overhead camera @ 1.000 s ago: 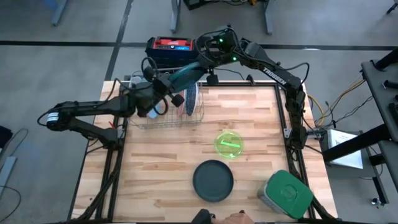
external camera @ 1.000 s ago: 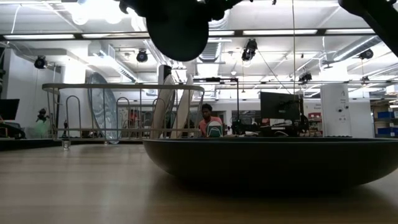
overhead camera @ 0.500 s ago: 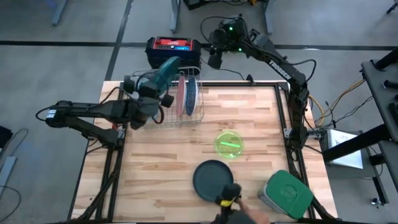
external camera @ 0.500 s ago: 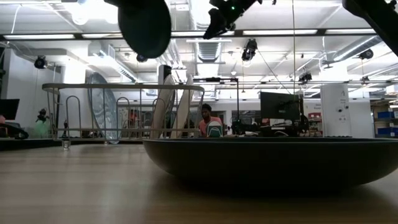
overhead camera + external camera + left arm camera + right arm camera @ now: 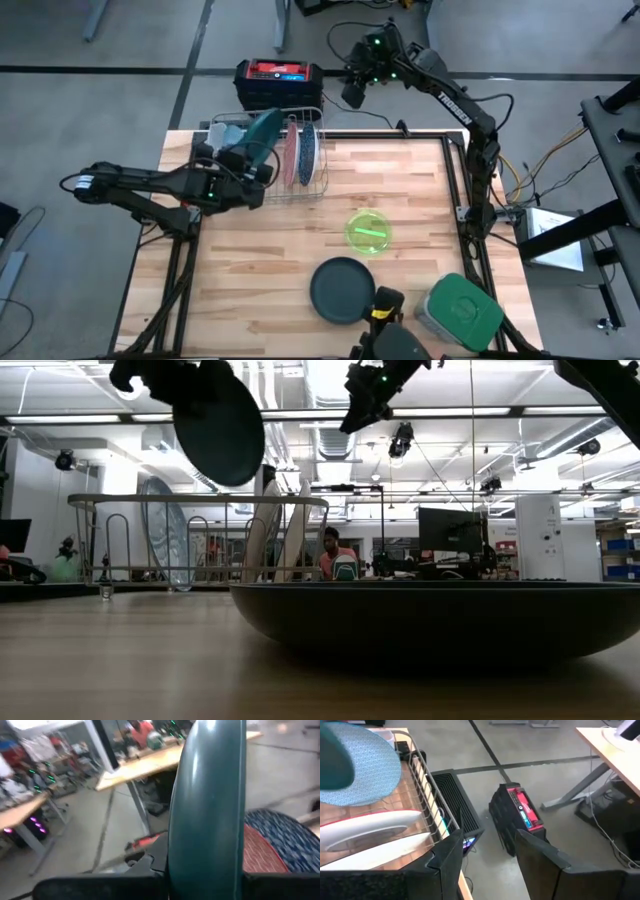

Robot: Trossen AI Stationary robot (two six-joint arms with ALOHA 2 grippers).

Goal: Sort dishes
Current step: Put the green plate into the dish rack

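A dark teal plate (image 5: pixel 263 132) (image 5: pixel 218 422) hangs over the left part of the wire rack (image 5: pixel 270 178), with my left gripper (image 5: pixel 243 168) shut on it. A reddish plate (image 5: pixel 291 152) and a blue patterned plate (image 5: pixel 308 152) stand on edge in the rack. A light blue plate (image 5: pixel 365 767) also stands there. My right gripper (image 5: pixel 353 92) (image 5: pixel 485 857) is open and holds nothing, high up beyond the table's far edge. A lime green bowl (image 5: pixel 368 230) and a dark round dish (image 5: pixel 342 290) lie flat on the table. My left gripper pinches the teal plate's rim (image 5: pixel 205 870) between its two fingers, one on each face. The fingers come about level from the table's left. The plate stands on edge beyond the fingers, lifted clear above the rack.
A square grey container with a green lid (image 5: pixel 462 312) sits at the near right corner. A person's hand with a yellow and black object (image 5: pixel 383 318) reaches in at the near edge. A red and black box (image 5: pixel 278 80) stands on the floor behind the rack.
My right gripper has let go of the teal plate and drawn back beyond the table's far edge. My left gripper has carried the plate toward the table's left, over the rack's left part, and turned it.
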